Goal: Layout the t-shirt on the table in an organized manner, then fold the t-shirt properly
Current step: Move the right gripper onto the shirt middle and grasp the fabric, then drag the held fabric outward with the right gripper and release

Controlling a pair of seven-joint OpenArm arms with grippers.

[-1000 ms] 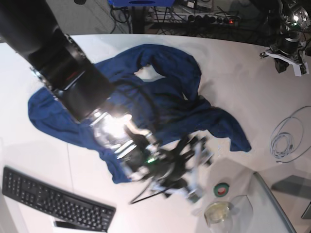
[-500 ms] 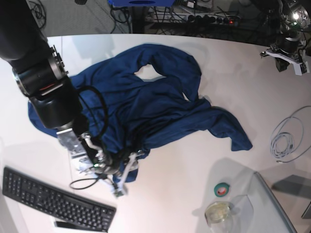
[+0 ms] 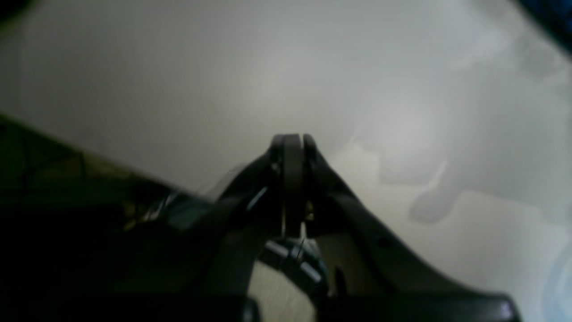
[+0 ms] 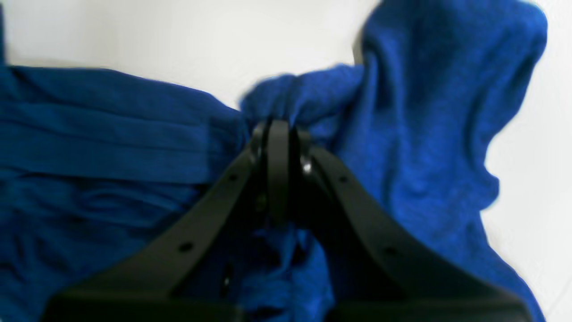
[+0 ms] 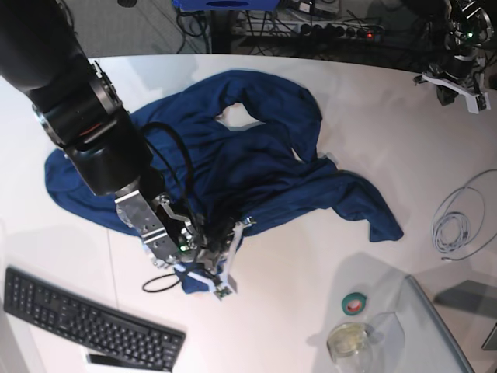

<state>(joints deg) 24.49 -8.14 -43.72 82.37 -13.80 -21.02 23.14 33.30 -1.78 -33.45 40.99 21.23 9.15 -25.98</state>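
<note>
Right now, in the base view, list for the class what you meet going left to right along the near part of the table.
keyboard → right pincer, shut on the t-shirt hem → green tape roll → coiled grey cable

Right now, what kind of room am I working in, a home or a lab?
Most likely a lab or workshop bench, not a home. The white table carries a keyboard, a coiled cable and a roll of tape beside the t-shirt, and a power strip with tangled wires sits behind it.
</note>
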